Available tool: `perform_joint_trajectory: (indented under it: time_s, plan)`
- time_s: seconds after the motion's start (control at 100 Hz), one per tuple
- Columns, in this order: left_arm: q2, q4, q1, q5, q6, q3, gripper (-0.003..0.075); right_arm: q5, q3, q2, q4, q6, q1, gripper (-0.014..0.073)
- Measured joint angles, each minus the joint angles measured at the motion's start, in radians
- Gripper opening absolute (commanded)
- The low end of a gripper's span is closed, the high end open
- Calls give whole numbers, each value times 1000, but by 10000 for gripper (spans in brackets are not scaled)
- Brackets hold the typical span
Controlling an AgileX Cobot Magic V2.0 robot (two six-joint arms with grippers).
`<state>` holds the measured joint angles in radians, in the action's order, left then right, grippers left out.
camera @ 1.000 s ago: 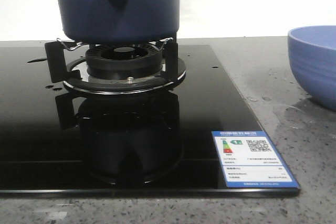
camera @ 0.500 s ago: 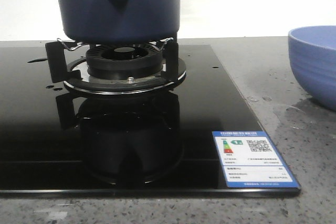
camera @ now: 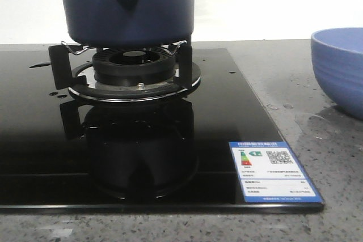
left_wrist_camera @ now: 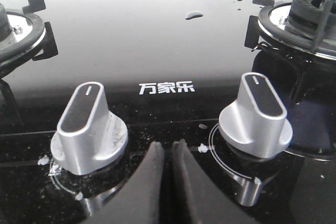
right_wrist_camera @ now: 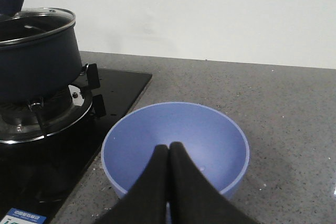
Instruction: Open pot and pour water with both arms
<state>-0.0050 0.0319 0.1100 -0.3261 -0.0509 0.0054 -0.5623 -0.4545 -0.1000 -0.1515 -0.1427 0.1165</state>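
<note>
The hob (camera: 34, 140) is lying black and glossy on the counter (right_wrist_camera: 273, 93). The pot (camera: 130, 4) is sitting on the burner (camera: 133, 69), lid (right_wrist_camera: 31, 22) on, off to one side of the right gripper (right_wrist_camera: 169, 153) and well apart from it. The bowl (right_wrist_camera: 176, 148) is resting just beneath that gripper, whose fingers are pressing together on nothing. The left gripper (left_wrist_camera: 167, 153) is hovering between two knobs (left_wrist_camera: 89, 129), fingers nearly touching, holding nothing.
</note>
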Motion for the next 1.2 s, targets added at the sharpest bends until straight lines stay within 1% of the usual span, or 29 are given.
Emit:
perform_joint_trajectory:
  time_s: [0.48,0.53,0.59,0.69,0.76,0.86,0.93,1.05,1.15,1.2]
  plan:
    - [0,0,0,0,0,0,-20,-5,0,0,0,0,0,-63]
    - [0,0,0,0,0,0,-20,-12,2,0,18,2,0,-63]
    - [0,0,0,0,0,0,-20,-4,20,0,70,28,-7,-63]
    - [0,0,0,-1,0,0,-20,62,93,1,152,114,-39,-63]
    - [0,0,0,-1,0,0,-20,158,170,1,194,157,-74,-63]
    - [0,0,0,-1,0,0,-20,312,293,1,219,182,-134,-63]
    - [0,0,0,-1,0,0,-20,368,370,1,223,186,-163,-63]
    - [0,0,0,-1,0,0,-20,390,460,33,225,188,-176,-63]
    - [0,0,0,-1,0,0,-20,358,463,91,225,188,-176,-63]
    - [0,0,0,-1,0,0,-20,317,463,105,225,190,-176,-63]
